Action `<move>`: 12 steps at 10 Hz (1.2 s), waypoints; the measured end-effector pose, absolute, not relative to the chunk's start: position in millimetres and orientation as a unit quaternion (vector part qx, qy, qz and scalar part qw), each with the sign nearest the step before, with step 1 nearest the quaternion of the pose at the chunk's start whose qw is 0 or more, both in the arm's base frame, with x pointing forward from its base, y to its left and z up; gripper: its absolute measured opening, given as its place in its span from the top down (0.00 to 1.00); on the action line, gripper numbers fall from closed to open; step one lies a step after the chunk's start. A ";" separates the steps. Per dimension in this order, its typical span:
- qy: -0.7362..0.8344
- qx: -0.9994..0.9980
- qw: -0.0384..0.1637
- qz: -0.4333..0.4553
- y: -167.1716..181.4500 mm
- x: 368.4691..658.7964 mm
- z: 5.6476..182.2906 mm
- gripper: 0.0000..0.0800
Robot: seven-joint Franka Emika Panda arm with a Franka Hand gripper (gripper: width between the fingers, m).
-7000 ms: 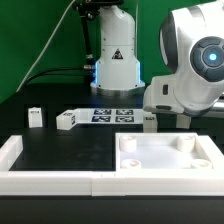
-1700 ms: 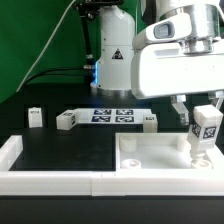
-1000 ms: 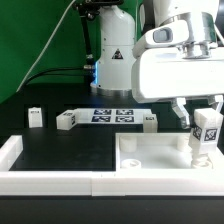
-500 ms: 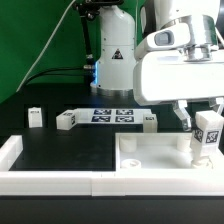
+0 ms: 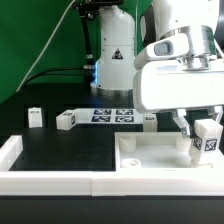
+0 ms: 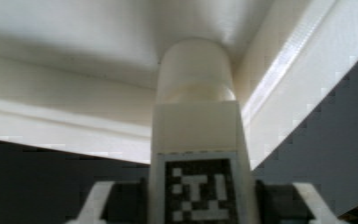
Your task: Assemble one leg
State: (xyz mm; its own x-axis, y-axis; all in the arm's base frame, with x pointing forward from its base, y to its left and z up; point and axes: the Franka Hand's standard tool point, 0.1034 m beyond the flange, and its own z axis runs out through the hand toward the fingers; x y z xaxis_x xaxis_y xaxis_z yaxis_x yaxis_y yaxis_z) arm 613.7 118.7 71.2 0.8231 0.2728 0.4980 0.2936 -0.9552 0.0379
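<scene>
In the exterior view, the claw (image 5: 204, 128) of the white robot arm (image 5: 175, 75) is clamped on a small white rectangular plastic leg (image 5: 206, 141). The leg's black-and-white square tag faces the camera. The leg stands nearly upright, with its lower end at the near corner of the large flat white square plastic plate (image 5: 160, 156), on the exterior view's right. Whether the end sits in a corner hole cannot be told. Three more small white posts (image 5: 34, 117) (image 5: 67, 120) (image 5: 149, 121) lie apart on the black surface (image 5: 70, 150), near the thin flat white marker board (image 5: 112, 115). A low white rail (image 5: 50, 184) runs along the front edge.

In the wrist view, the leg (image 6: 197, 110) fills the middle, with its tag (image 6: 202, 190) close to the camera. The claw's grey fingers (image 6: 108, 200) press in on both of its sides. The leg's rounded far end points at the white plate (image 6: 69, 70) beside a raised edge, and the black surface (image 6: 34, 165) shows beyond.
</scene>
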 end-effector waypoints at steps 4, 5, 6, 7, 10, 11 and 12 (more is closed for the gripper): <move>-0.148 -0.955 0.020 -0.258 118.6 613.7 71.1 0.37; -0.148 -0.955 0.020 -0.258 118.6 613.7 71.1 0.23; -0.148 -0.955 0.020 -0.258 118.6 613.7 71.0 0.20; -0.148 -0.955 0.020 -0.258 118.6 613.7 71.0 0.20; -0.150 -0.958 0.022 -0.244 118.4 620.2 92.4 0.19; -0.151 -0.959 0.021 -0.237 116.2 622.4 99.4 0.19; -0.151 -0.960 0.021 -0.233 113.5 626.5 104.3 0.19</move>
State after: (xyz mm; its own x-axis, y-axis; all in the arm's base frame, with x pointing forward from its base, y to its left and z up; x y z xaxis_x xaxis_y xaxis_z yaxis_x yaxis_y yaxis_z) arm 626.5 113.5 104.3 0.8458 0.2800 0.4540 0.2996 -0.9536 0.0299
